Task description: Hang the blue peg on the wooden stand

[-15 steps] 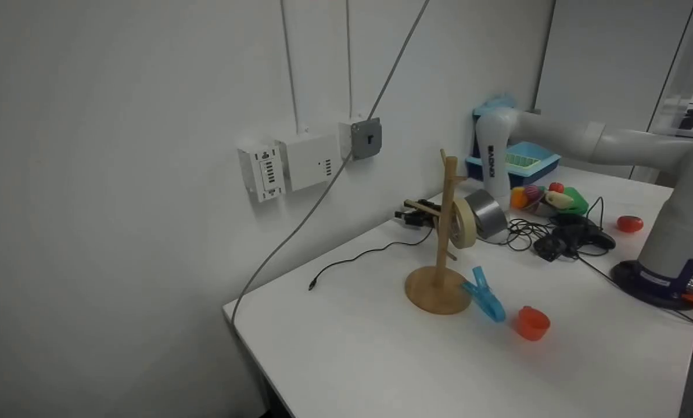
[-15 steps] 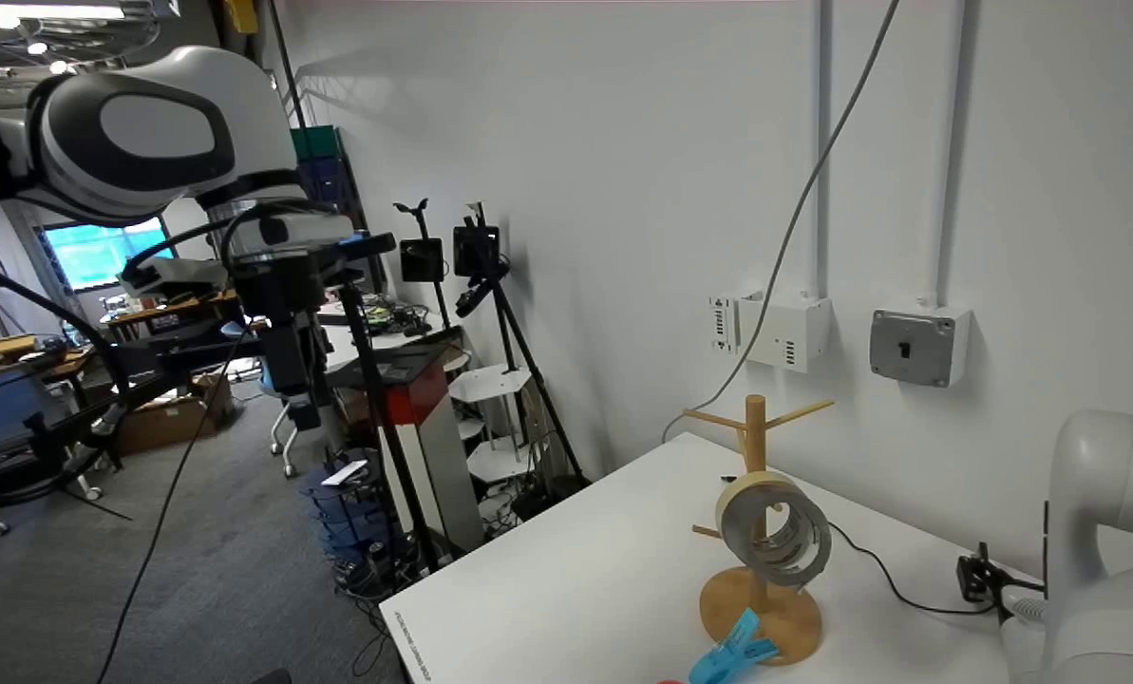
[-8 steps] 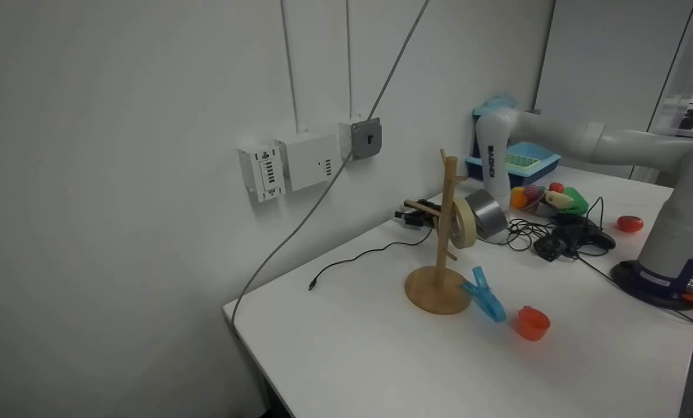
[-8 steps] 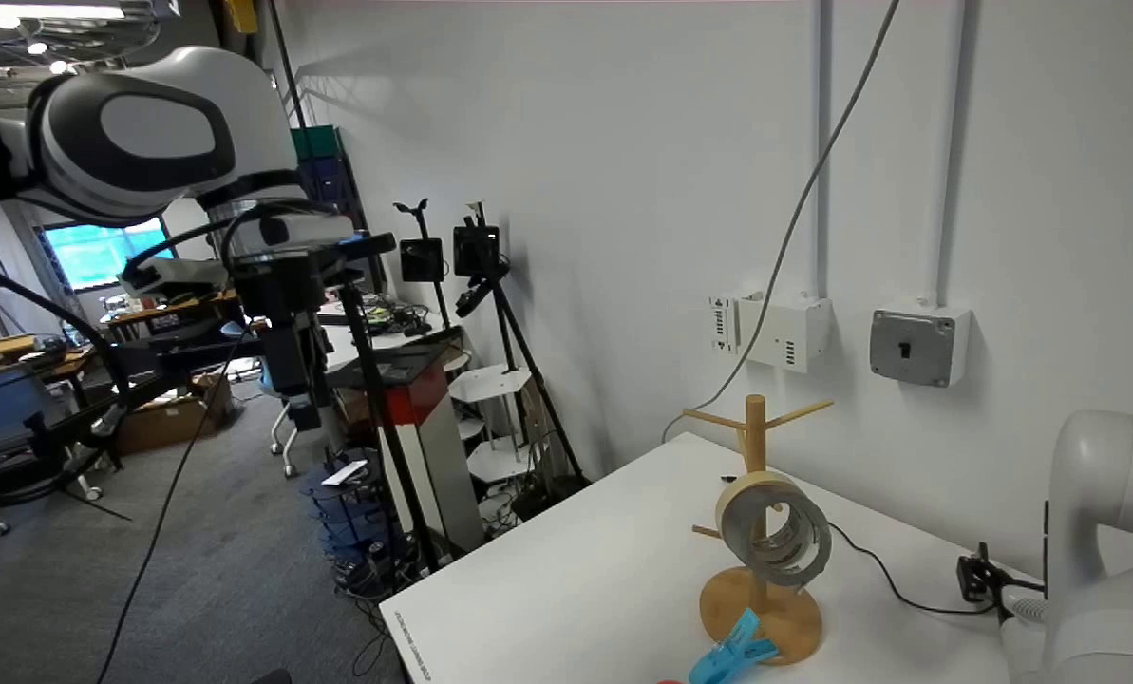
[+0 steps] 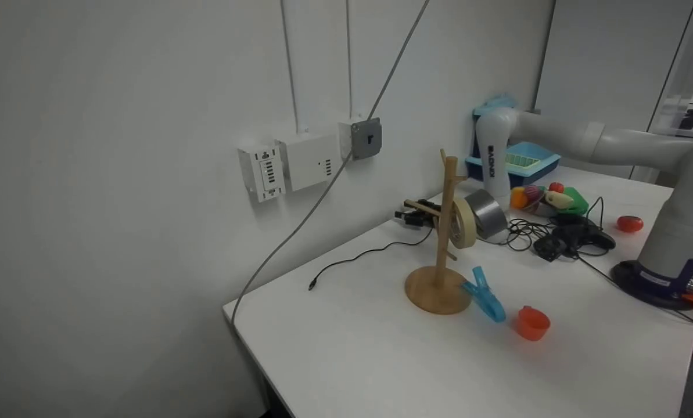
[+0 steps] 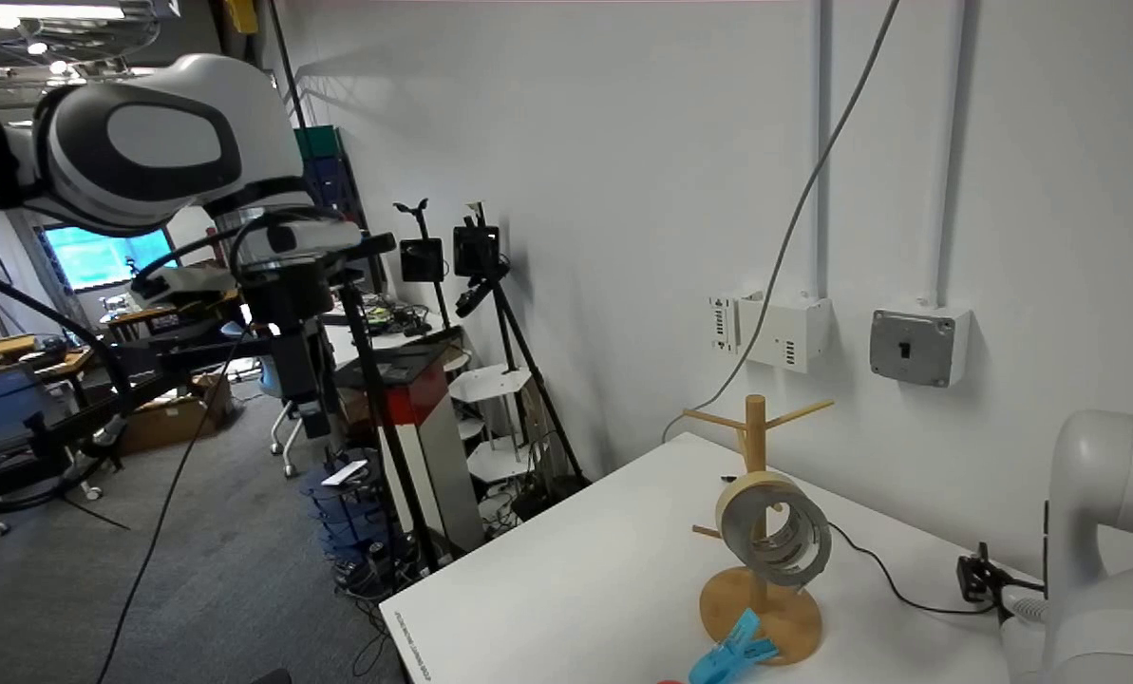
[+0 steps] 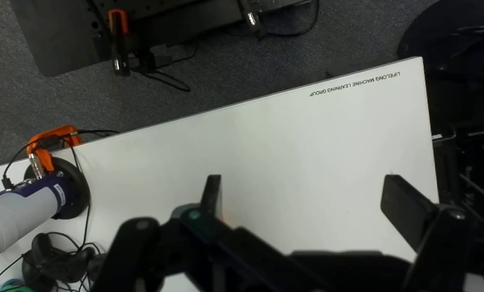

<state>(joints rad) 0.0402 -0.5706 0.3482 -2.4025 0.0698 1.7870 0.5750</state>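
One wooden stand point(image 5: 444, 247) carries two tape rolls point(image 5: 488, 215); one blue peg point(image 5: 489, 302) lies at its foot, one red cup point(image 5: 532, 325) near it. Well apart from the stand, one hand point(image 7: 304, 194) hangs, jaws spread wide.

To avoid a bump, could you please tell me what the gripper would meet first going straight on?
The gripper would probably meet the white tabletop, which shows between the open jaws in the wrist view; the depth is unclear.
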